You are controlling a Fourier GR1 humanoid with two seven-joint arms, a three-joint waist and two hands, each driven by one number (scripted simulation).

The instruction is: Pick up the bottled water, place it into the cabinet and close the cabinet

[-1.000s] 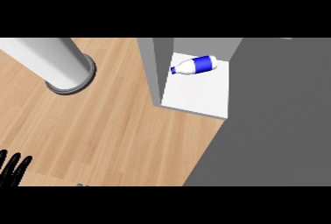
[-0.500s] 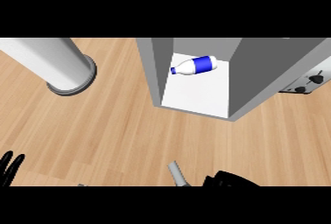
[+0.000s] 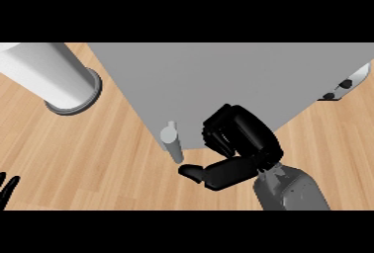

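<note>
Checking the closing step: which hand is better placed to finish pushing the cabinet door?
Right hand: it lies against the cabinet door beside the handle. Left hand rests at the lower left edge.

Illumination is even and bright, with no glare. The cabinet door [image 3: 219,84] renders flat grey. No shadow falls on the tabletop [image 3: 95,153] beside the cylinder [image 3: 47,74]. Edges remain undistorted.
</note>
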